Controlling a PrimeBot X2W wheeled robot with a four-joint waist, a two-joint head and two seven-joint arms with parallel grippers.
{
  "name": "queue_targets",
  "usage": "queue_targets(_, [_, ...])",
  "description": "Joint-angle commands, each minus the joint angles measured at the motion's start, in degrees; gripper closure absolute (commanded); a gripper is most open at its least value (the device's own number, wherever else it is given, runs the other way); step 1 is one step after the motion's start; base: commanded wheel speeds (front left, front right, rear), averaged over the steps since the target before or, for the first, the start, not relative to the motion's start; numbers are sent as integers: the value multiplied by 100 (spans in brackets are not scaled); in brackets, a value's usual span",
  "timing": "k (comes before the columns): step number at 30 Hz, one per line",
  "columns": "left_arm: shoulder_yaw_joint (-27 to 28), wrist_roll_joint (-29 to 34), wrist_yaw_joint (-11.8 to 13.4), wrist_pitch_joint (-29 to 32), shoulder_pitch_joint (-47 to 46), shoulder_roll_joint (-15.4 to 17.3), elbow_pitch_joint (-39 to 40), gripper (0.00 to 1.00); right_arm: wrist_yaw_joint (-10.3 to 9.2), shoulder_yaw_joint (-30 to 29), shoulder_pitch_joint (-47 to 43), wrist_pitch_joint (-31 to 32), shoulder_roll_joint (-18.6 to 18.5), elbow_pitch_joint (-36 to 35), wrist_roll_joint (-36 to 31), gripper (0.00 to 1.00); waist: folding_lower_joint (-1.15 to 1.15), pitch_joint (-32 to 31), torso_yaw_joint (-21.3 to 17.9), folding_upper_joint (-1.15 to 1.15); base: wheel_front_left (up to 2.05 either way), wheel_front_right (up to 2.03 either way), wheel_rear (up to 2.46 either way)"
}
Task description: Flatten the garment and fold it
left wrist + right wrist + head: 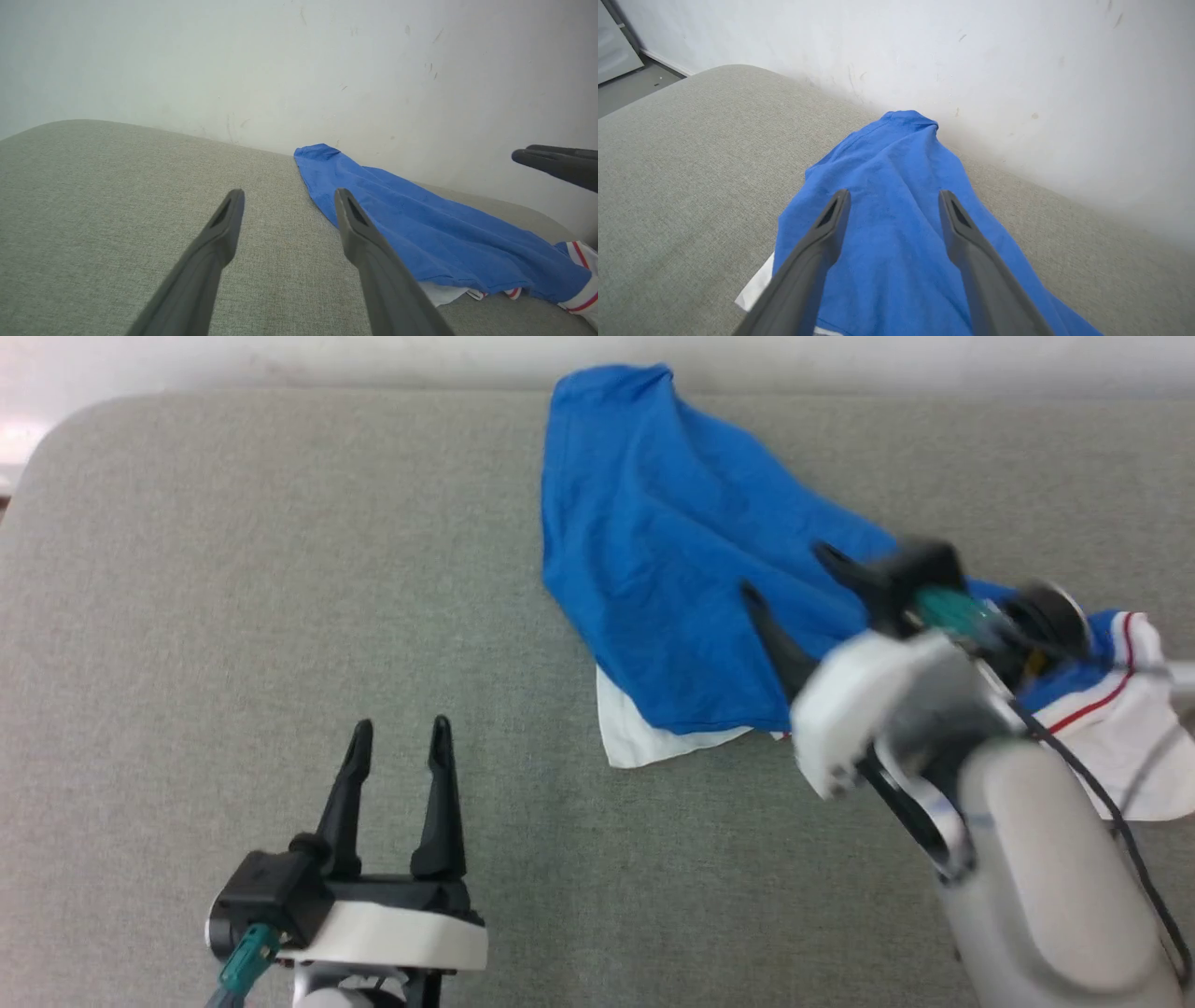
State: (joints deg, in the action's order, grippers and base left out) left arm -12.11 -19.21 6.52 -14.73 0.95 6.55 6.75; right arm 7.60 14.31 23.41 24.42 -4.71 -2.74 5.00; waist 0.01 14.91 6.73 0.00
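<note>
Head view: left gripper (401, 721) nearest, jaws parted and empty, over bare grey woven worktop (233, 569); right gripper (784, 569), jaws likewise parted and gripping nothing, above the garment (653, 569). Garment: royal-blue jersey, bunched in soft folds, white and red-striped at its right end, lying right of centre and reaching the far edge by the white wall (280, 70). Open room to its left.

Grey woven fabric surface (233, 616), rounded corner, stands against white wall (261, 65) with small scuff marks; grey floor (640, 88) beyond corner.
</note>
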Motion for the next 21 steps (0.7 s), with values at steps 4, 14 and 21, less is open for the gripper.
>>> queue_targets(4, [17, 102, -152, -27, -204, -142, -119, 0, -11, 531, 810, 142, 32, 715, 58, 0, -1, 331, 274, 0, 0, 0, 0])
queue_targets(14, [15, 176, -394, -27, -419, -333, -330, 0, -11, 1530, 2033, 265, 169, 2955, -49, 0, -1, 543, 655, 0, 0, 0, 0])
queue_targets(21, [-63, 104, -422, -27, -533, -363, -440, 0, -11, 1583, 2360, 152, 181, 3739, -51, 100, -1, 654, 828, 0, 0, 0, 0])
